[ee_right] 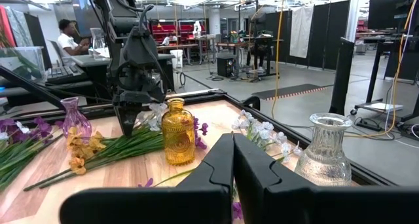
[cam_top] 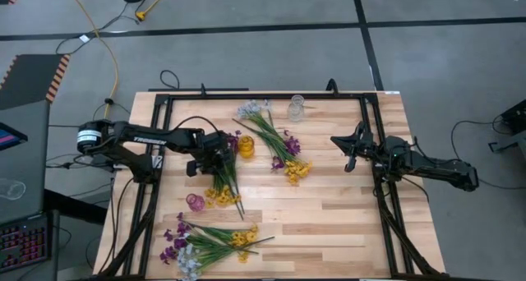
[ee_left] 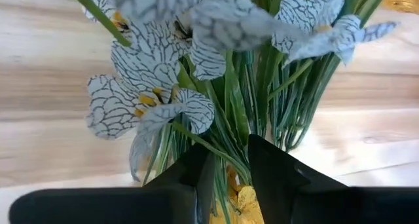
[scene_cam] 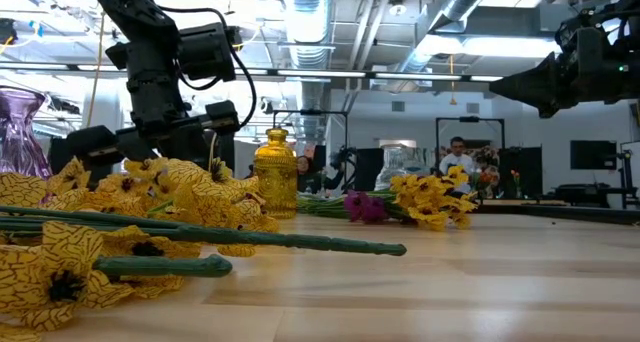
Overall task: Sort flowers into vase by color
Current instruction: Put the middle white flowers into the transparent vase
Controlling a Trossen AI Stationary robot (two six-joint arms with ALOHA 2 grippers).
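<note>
The left gripper (cam_top: 220, 159), jaws narrowly parted around thin green stems (ee_left: 230, 122) of the flowers (cam_top: 223, 191) directly beneath it, is picking a spray; next it must close firmly and lift.

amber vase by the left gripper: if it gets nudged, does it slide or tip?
The amber vase is tall and narrow, standing upright on smooth wood, so a high nudge would probably tip it rather than slide it. It looks like faceted glass: likely rigid, slick and breakable. The left gripper hangs close beside it over the yellow flowers, so contact seems plausible.
</note>
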